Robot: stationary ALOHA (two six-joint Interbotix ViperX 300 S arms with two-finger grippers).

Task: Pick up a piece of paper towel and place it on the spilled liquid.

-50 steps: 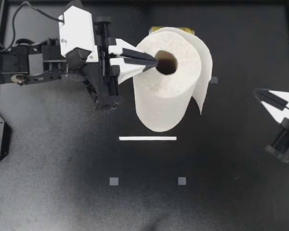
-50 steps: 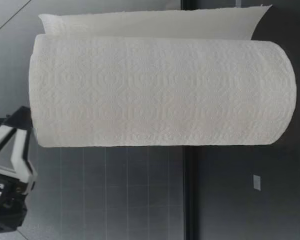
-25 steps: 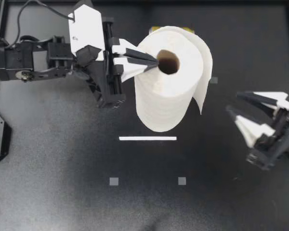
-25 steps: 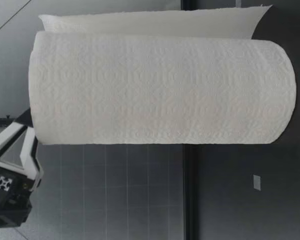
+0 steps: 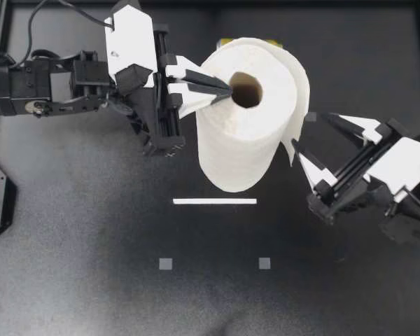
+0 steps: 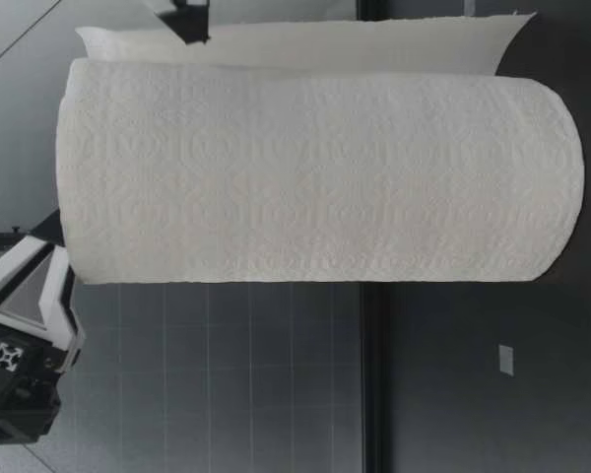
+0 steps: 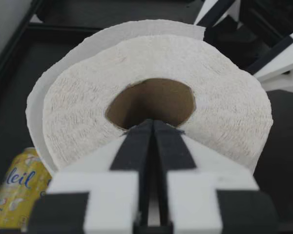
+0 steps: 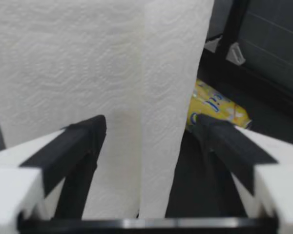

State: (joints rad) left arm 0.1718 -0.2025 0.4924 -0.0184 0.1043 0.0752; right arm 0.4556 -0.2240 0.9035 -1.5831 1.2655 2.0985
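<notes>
Table point(image 5: 70, 280): matte black, faintly mottled, with a raised black rim along its edges. Beyond the rim the low view shows grey wall panels with a fine grid.

Paper towel roll point(image 5: 248, 119) stands upright on the table, nearer the back edge (the one away from the low camera) than the front and about midway between the side edges. One loose sheet point(image 5: 299, 105) hangs off the roll on the side facing my right arm. A yellow can point(image 5: 227, 42) lies just behind the roll, by the back edge.

A white strip point(image 5: 214, 201) lies flat on the table in front of the roll. Small grey squares point(image 5: 166, 264) are set into the surface, two toward the front edge and one beside the roll.

My left gripper point(image 5: 224, 89) comes in over the top of the roll. Its fingers are pressed together, with the tips at the rim of the cardboard core point(image 5: 246, 89). The wrist view does not show clearly whether any cardboard is pinched there, probably none.

My right gripper point(image 5: 310, 133) stands beside the roll with its fingers spread wide. The loose sheet hangs between them without touching either finger.
</notes>
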